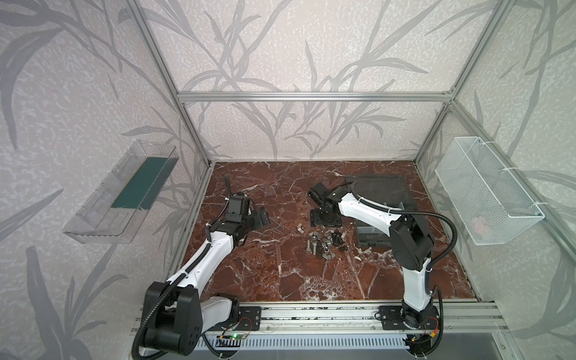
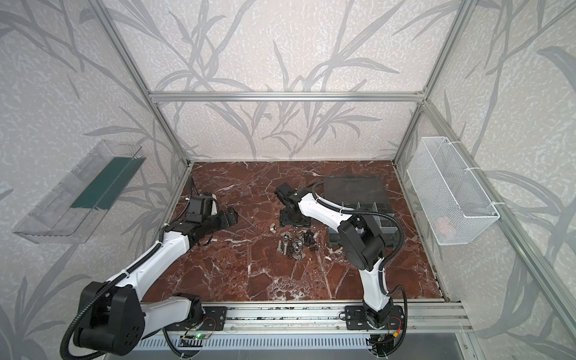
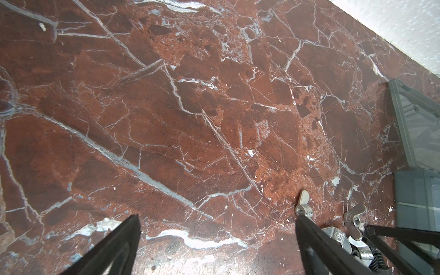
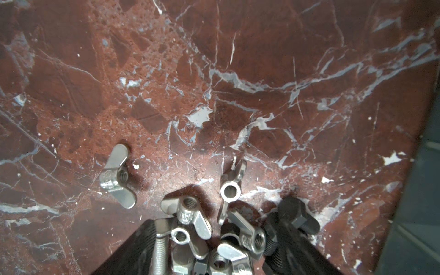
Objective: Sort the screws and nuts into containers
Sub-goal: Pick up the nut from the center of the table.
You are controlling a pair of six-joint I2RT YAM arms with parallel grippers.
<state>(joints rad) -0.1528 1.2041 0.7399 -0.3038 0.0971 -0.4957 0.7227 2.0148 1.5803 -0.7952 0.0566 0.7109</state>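
Observation:
A heap of screws and nuts (image 1: 324,244) (image 2: 296,244) lies mid-table: silver wing nuts, a silver screw (image 4: 162,247) and a black screw (image 4: 297,214). One wing nut (image 4: 117,178) lies apart from the heap. My right gripper (image 1: 325,219) (image 4: 216,238) points down over the heap's far edge. It is open, its fingers wide apart on either side of several nuts and the silver screw. The containers are compartments of a dark grey organiser box (image 1: 374,241) (image 2: 374,207) right of the heap, partly hidden by the right arm. My left gripper (image 1: 261,218) (image 3: 217,238) is open and empty over bare marble, left of the heap.
The box's flat lid (image 1: 377,187) lies open behind it. A clear tray with a green strip (image 1: 124,193) hangs on the left wall and a white mesh basket (image 1: 486,190) on the right wall. An aluminium rail (image 1: 311,314) runs along the table's front edge.

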